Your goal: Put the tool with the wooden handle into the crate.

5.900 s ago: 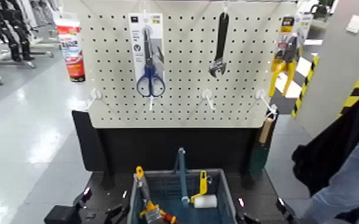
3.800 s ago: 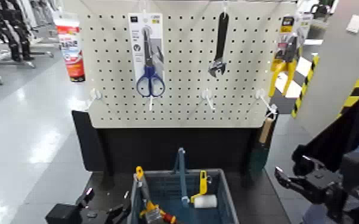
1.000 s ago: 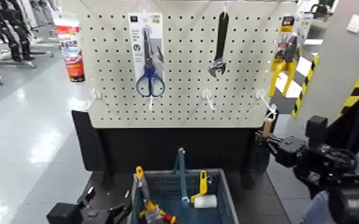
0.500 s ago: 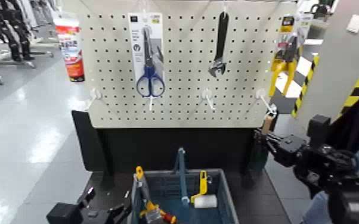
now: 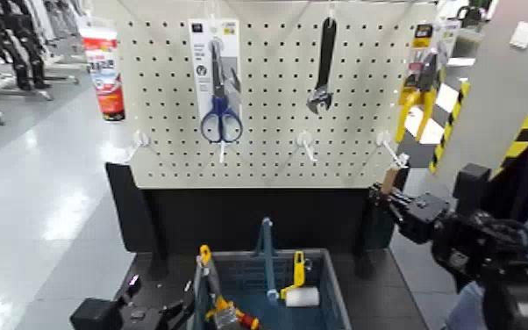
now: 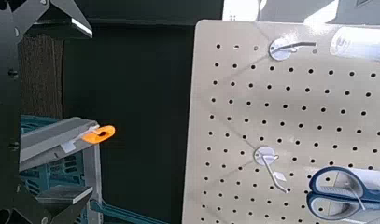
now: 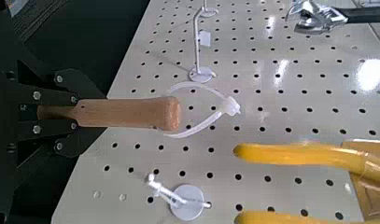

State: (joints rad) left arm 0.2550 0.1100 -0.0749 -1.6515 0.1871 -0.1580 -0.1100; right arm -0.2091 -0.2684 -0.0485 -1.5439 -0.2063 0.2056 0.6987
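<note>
The blue-grey lattice-sided crate [image 5: 326, 268] is borne directly by a dark tabletop [image 5: 377, 285]. Behind it, a pale pegboard [image 5: 272, 123] is fitted with white hooks, from which a red-and-white tube [image 5: 105, 77], carded blue-handled scissors [image 5: 221, 118], a black-handled adjustable wrench [image 5: 323, 75] and yellow-handled pliers [image 5: 420, 101] are hung.

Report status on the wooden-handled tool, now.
Right end effector shut on the wooden handle, at the pegboard's lower right corner. Left end effector parked beside the crate. Tool not yet in crate.

No lettering — on tube or packaging [image 5: 204, 70] — is legible.
</note>
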